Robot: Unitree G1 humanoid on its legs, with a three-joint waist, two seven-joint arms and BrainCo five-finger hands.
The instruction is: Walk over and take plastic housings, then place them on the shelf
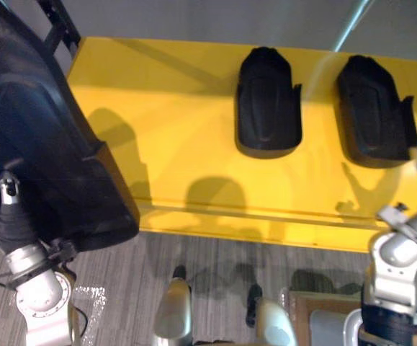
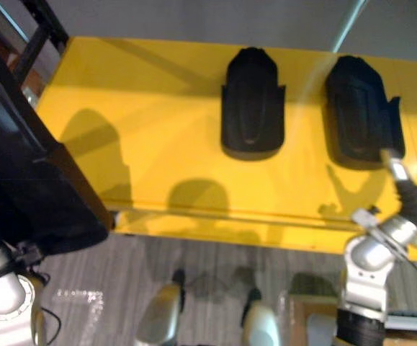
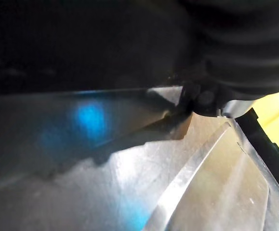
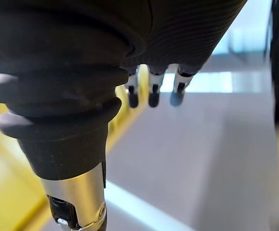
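A large black plastic housing (image 1: 42, 144) hangs over the left end of the yellow shelf (image 1: 172, 144), carried on my left hand (image 1: 6, 216), whose fingers are hidden under it. The left wrist view looks along the housing's shiny inner surface (image 3: 105, 168) from very close. Two more black housings lie on the shelf, one in the middle (image 1: 268, 104) and one at the right (image 1: 374, 115). My right hand (image 2: 410, 194) hovers at the shelf's front right edge, just in front of the right housing. Its fingers (image 4: 152, 91) are straight and hold nothing.
A black upright of the rack (image 1: 60, 25) stands at the shelf's back left corner, with a grey wall behind. A cardboard box (image 1: 316, 317) sits on the grey carpet below the shelf's front right. The shelf's left half is bare yellow surface.
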